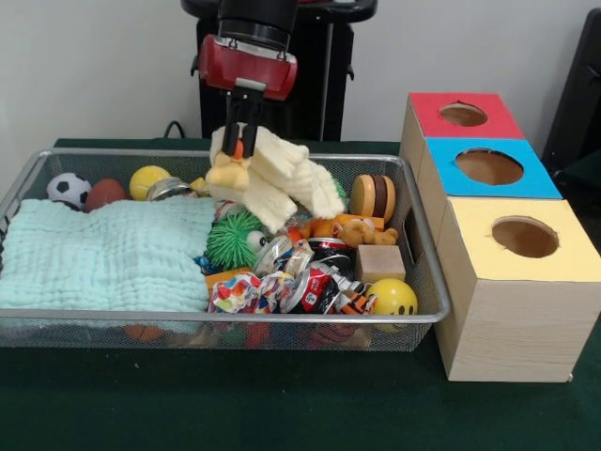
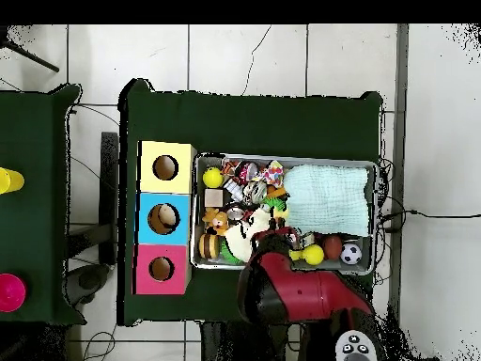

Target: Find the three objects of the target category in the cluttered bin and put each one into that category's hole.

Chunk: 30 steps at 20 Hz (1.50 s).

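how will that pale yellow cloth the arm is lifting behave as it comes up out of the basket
Probably floppy: the pale yellow cloth already droops in folds below the tool. It looks light, so it may swing or snag neighbours. The yellow duck at the tool could slip loose.

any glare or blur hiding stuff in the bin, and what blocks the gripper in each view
Front view: even light, no strong glare; the gripper is sharp, closed on the yellow duck, with a pale yellow cloth hanging beside it. Overhead view: the red arm covers the gripper and part of the wire-mesh basket; small items there are too tiny to identify.
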### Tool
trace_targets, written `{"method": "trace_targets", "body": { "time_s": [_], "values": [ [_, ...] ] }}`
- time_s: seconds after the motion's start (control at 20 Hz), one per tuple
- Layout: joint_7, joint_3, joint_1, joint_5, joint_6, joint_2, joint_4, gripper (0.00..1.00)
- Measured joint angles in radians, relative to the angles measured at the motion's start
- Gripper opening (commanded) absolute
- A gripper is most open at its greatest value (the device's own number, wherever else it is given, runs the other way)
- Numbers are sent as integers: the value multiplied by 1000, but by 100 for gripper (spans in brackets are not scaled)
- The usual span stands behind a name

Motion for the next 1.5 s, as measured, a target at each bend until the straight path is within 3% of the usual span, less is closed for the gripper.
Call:
{"method": "trace_targets", "body": {
  "time_s": [0.3, 0.7, 1.1, 1.5],
  "values": [
    [0, 9, -34, -74, 0, -1, -28, 0],
    [0, 92, -164, -193, 0, -8, -62, 0],
    [0, 267, -368, -299, 4, -30, -65, 0],
    [0, 404, -497, -333, 43, -28, -66, 0]
  ]
}}
